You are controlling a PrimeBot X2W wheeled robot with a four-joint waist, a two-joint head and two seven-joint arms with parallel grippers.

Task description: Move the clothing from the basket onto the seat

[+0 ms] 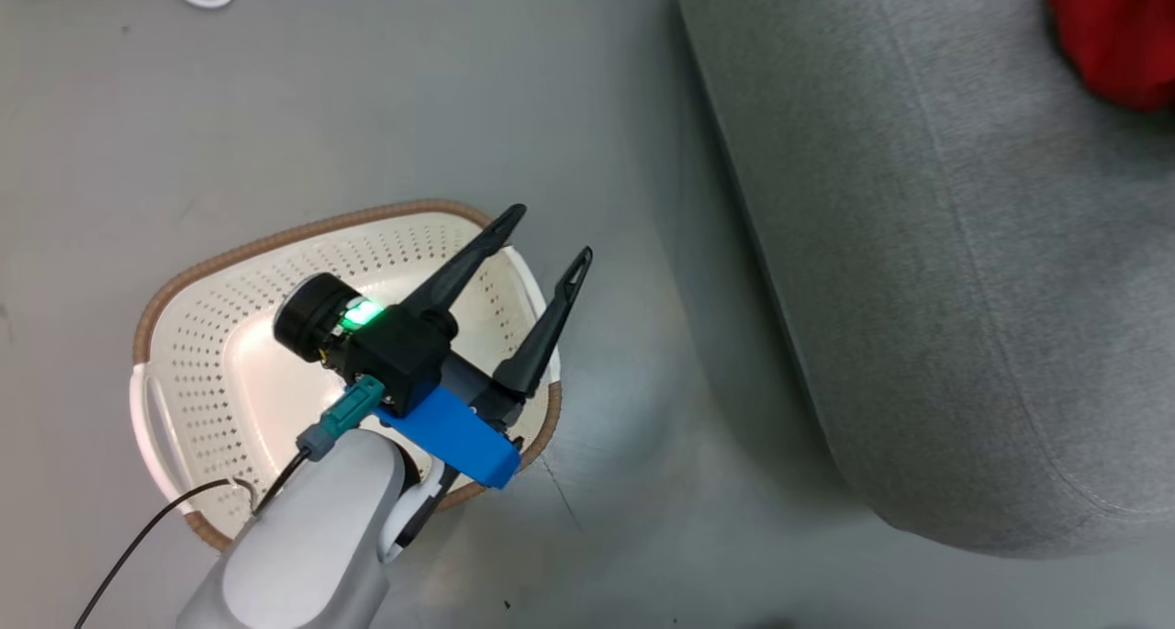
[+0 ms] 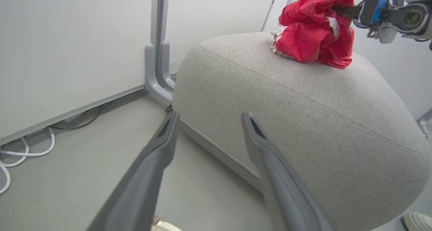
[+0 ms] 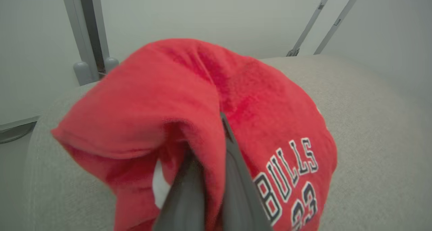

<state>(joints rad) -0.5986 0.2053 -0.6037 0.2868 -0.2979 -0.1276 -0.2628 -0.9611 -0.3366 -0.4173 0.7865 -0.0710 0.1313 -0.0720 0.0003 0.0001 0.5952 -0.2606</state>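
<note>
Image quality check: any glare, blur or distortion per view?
Head view: sharp, with glare on the floor of the basket below the left hand. Left wrist view: wide-angle bowing along the seat edge. Right wrist view: clothing close to the lens and soft, lettering readable.

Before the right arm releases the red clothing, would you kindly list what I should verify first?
1. Right gripper shut on the clothing: ok.
2. Clothing above the seat, not the floor: ok.
3. Clothing's underside resting on the seat, per the left wrist view: ok.
4. Left gripper open and apart from the seat: ok.
5. Basket emptied: no red is visible inside, but the left arm hides part of its bottom: cannot tell.
</note>
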